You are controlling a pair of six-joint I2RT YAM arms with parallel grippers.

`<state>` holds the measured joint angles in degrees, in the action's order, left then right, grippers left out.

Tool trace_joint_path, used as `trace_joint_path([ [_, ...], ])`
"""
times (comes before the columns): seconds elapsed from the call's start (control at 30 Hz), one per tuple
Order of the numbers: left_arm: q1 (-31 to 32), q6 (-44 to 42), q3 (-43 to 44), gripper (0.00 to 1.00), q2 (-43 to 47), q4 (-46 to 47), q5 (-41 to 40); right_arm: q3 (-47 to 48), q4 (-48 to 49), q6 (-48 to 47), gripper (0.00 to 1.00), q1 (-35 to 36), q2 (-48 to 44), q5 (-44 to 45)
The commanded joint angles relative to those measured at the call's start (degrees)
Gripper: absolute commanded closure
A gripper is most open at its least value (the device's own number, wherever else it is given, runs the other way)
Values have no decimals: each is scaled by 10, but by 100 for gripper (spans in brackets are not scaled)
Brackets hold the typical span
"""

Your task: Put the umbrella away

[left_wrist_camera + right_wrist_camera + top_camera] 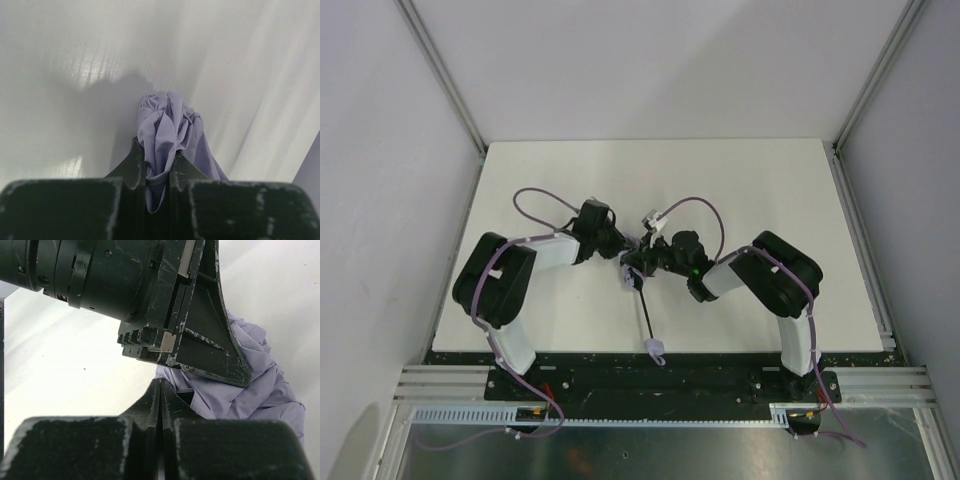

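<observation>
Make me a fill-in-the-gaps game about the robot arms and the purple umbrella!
1. The left gripper is shut on the crumpled fabric of the ____.
2. The umbrella's thin shaft is coloured ____.
3. The right gripper has its fingers pressed together, so it is ____, not open.

Missing words: umbrella; black; shut.
</observation>
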<state>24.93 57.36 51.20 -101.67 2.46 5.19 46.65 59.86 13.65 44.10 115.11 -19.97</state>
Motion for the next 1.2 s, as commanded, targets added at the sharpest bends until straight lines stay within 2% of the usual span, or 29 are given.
trace_joint_path([
  [0.0, -1, -54, -21, 99, -13, -192, -94, 18, -109, 1, 100, 11, 1, -10],
  [0.13, 9, -28, -37, 100, 42, -282, -88, 30, -132, 23, 100, 25, -52, -52],
  [0.33, 11, -24, -66, 100, 82, -327, -65, 53, -151, 2, 100, 88, -135, -89],
  [0.53, 19, -39, -65, 100, 94, -348, -83, 135, -205, -57, 100, 135, -103, -65],
  [0.63, 20, -46, -61, 100, 107, -354, -86, 145, -234, -112, 100, 163, -85, 7],
  [0.77, 22, -42, -62, 100, 121, -364, -80, 148, -244, -184, 100, 199, -54, 179],
  [0.93, 25, -24, -72, 100, 131, -374, -70, 162, -251, -241, 100, 220, -14, 328],
  [1.03, 25, -19, -78, 100, 136, -380, -76, 169, -262, -253, 100, 223, -9, 371],
  [1.17, 25, -17, -78, 100, 136, -381, -77, 188, -293, -269, 100, 216, -14, 382],
])
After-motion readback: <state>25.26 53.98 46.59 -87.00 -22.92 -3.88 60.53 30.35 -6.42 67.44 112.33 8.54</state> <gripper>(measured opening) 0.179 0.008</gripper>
